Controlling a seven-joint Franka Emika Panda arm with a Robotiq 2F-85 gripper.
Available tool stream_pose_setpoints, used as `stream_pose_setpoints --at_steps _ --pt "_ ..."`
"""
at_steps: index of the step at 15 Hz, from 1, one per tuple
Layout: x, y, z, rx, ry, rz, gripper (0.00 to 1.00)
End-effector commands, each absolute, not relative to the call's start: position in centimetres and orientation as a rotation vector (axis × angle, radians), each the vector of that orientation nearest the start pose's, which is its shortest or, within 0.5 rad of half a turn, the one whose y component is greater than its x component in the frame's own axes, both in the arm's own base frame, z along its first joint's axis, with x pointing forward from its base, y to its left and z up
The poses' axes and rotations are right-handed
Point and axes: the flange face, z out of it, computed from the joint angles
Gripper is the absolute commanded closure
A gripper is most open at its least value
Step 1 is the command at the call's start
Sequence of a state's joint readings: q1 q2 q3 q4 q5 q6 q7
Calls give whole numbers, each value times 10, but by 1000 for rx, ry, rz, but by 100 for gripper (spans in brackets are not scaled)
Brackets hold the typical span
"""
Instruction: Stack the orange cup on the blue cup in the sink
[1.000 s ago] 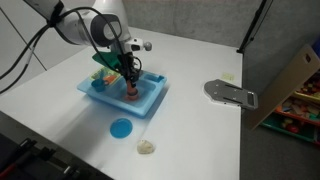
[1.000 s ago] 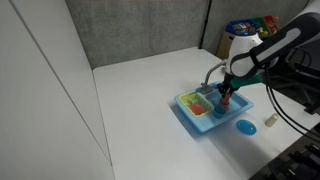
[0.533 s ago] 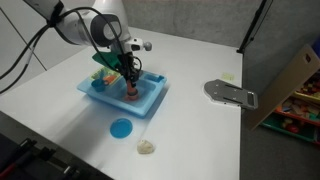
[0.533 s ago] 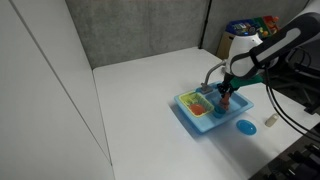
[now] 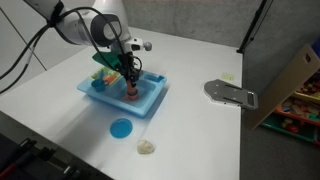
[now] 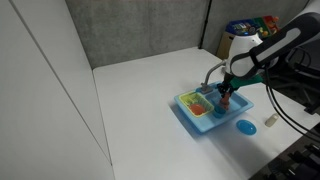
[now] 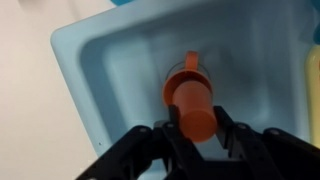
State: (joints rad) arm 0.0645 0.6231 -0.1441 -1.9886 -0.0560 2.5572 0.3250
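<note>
Setting: white table (image 5: 200,130) with grey panel walls behind it, and some shelf clutter off past the far edge.
Sink: the light blue sink (image 5: 152,101) sits toward the near edge of the table, with a green-yellow rack (image 5: 103,75) at one end. The grey faucet (image 6: 210,72) shows in an exterior view.
Other stuff: a flat blue disc (image 5: 121,128) and a beige lump (image 5: 147,147) lie between the sink and the near corner. A grey metal plate (image 5: 230,93) is well apart, by the opposite edge.
Gripper: my gripper (image 5: 129,85) hangs above the basin.
Fingers: my fingers (image 7: 232,135) are clamped on either side of the orange cup (image 7: 190,100), so I'm carrying it.
Orange cup: it's down in the sink, held in my grip, and in the wrist view it looks a bit tilted.
Blue cup: it's in the sink, by the rack.
Progress guess: stacking is about at the set-down stage, with the release not done yet.
Risk 1: letting go while the cup is tilted could make it roll off into the basin.
Risk 2: pushing down off-centre could knock the lower orange cup sideways, since there's nothing holding it.
Risk 3: pulling up before my fingers fully clear could drag the orange cup back out.
</note>
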Motion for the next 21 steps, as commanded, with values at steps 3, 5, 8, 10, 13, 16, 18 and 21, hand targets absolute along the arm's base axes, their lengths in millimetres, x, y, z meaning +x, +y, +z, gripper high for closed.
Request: stream_pose_setpoints --at_steps 3,5,8,10,13,16,18,21 --pt "606 -52 144 -3218 519 56 86" --pt "606 -52 143 -3218 520 57 86" --pt "606 -53 141 -3216 524 62 86" --pt "606 -54 141 -3215 526 63 86" --pt "607 -54 143 -3214 528 60 35" --pt "606 -54 144 -3213 528 59 13" --pt "605 -54 146 -3212 525 59 0" --pt "603 -54 151 -3216 518 68 0"
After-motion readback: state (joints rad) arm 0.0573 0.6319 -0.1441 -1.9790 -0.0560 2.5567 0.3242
